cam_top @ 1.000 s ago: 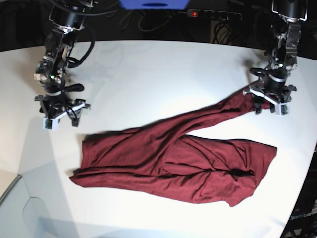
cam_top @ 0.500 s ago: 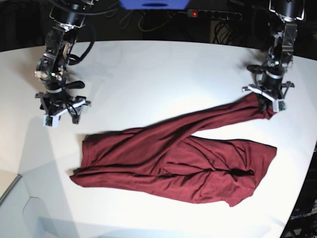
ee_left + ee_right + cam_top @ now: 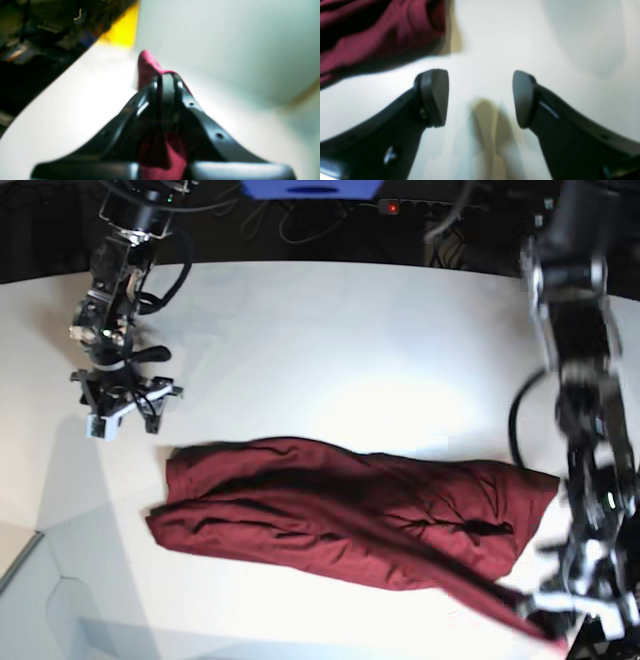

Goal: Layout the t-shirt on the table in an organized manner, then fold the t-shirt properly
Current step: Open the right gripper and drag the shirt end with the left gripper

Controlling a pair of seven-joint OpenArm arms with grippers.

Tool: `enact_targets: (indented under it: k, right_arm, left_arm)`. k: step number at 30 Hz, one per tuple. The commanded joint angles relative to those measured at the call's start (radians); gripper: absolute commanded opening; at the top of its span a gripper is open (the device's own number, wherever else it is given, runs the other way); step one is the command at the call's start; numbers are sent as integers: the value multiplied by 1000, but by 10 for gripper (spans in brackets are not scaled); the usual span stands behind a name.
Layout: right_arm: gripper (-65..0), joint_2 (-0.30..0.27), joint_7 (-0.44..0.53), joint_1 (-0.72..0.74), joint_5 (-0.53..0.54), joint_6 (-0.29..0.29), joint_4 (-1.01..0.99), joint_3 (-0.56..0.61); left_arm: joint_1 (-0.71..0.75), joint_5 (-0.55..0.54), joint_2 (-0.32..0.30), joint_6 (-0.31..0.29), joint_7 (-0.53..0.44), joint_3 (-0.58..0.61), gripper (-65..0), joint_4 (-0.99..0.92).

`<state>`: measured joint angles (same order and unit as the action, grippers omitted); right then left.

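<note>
Maroon knit fills the middle of my base view: the t-shirt (image 3: pixel 340 520) lies bunched on the white table (image 3: pixel 330 350), its long axis running side to side, not yet spread flat.

At the left of that view my right gripper (image 3: pixel 122 408) hangs just above the bare tabletop, jaws spread wide and holding nothing. Its wrist camera shows the shirt's edge (image 3: pixel 377 35) just beyond and to one side of the open fingertips (image 3: pixel 435 97), apart from them, so this arm is the nearer one to the shirt's loose end.

At the far right, near the table's front corner, my left gripper (image 3: pixel 585 605) is pinched fully closed on a corner of the cloth; from its wrist view, fabric (image 3: pixel 150 66) pokes out past the closed tips (image 3: pixel 165 82). A drawn-out strip of shirt leads from that grip back to the main body.

I judge the next move is for the left gripper to open and let the cloth fall back onto the table.
</note>
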<state>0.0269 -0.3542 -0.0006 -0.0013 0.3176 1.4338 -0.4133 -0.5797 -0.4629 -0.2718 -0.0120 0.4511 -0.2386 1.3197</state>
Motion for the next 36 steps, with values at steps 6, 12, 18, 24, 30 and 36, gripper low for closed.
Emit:
enact_targets:
  k: [6, 12, 18, 24, 30, 36]
  right_arm:
    - [-249, -8, 20, 3, 4, 2, 69, 0]
    - [-248, -6, 19, -25, 4, 2, 137, 1]
    - [-248, -6, -27, -28, 4, 5, 175, 1]
    - [-249, -6, -35, -29, 4, 7, 170, 0]
    - [-248, -6, -32, -48, 7, 7, 173, 0]
    - [-249, -6, -32, -49, 7, 8, 169, 0]
  left_arm:
    - [-475, 235, 133, 24, -180, 71, -643, -731]
    - [-567, 364, 200, 25, -467, 138, -383, -1101]
    - [-434, 364, 190, 25, -481, 127, -258, -1003]
    - [-263, 362, 102, 25, -469, 127, -257, -859]
    - [-15, 252, -33, 25, -371, 45, -257, -664]
    - [117, 201, -80, 16, -372, 22, -258, -645]
